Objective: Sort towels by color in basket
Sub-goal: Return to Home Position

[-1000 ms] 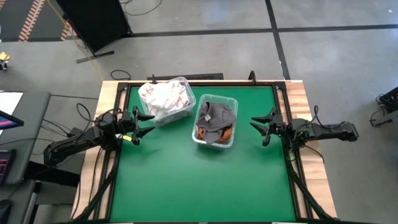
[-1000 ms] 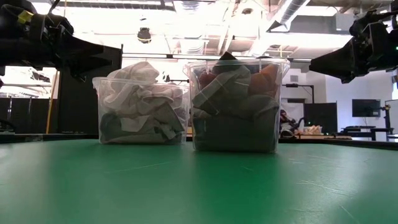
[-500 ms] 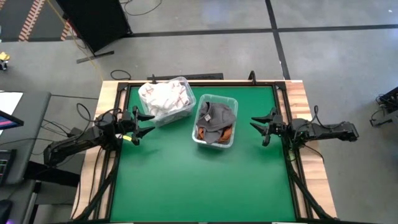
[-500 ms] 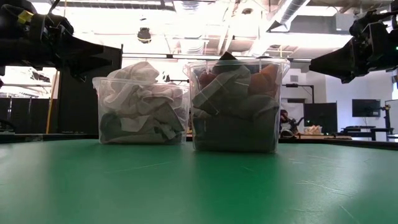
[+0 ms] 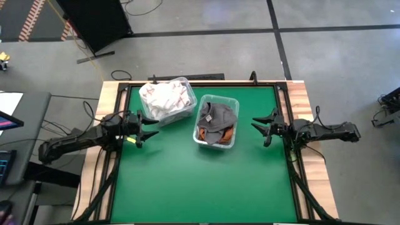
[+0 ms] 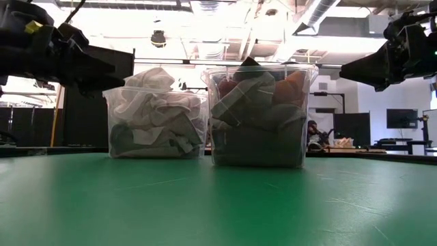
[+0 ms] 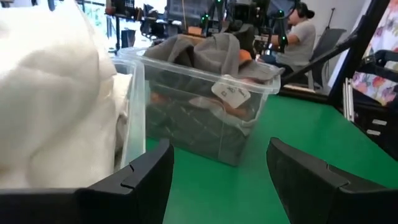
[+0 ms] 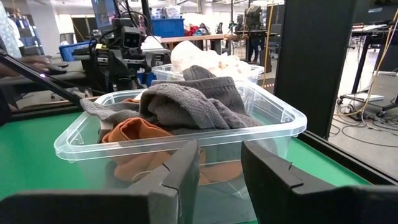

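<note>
All towels (image 5: pixel 164 97) are lying binned mid-frame; I'm nudging my spread left pincer (image 5: pixel 147 128) homeward, right pincer (image 5: pixel 258 128) staying spread, parked.

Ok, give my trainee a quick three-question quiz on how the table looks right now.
1. True or false: the white towels lie in the left bin.
2. What fills the right bin? A checked towels only; B grey and orange towels; C nothing.
3. Are the jaws of the left gripper and the right gripper open or shut?
Key: 1 true; 2 B; 3 open, both.
</note>
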You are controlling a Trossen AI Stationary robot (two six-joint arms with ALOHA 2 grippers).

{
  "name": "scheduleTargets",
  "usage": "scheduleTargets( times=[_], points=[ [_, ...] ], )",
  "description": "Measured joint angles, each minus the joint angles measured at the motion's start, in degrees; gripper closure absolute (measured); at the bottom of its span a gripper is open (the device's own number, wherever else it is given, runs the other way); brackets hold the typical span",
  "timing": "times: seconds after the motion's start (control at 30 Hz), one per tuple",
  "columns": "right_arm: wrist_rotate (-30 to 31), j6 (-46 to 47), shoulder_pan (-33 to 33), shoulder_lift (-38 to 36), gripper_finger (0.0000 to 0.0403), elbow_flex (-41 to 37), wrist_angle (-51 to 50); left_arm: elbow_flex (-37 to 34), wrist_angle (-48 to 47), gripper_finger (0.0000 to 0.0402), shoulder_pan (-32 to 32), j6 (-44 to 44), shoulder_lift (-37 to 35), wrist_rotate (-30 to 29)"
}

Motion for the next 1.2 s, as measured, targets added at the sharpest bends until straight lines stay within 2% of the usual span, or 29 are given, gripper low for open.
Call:
scheduleTargets(
  times=[1.2],
  points=[
    [-0.07,0.0,0.0,0.0,0.0253,-0.02,0.02,0.0,-0.02,0.0157,0.0,-0.02,0.91,-0.32]
  ],
)
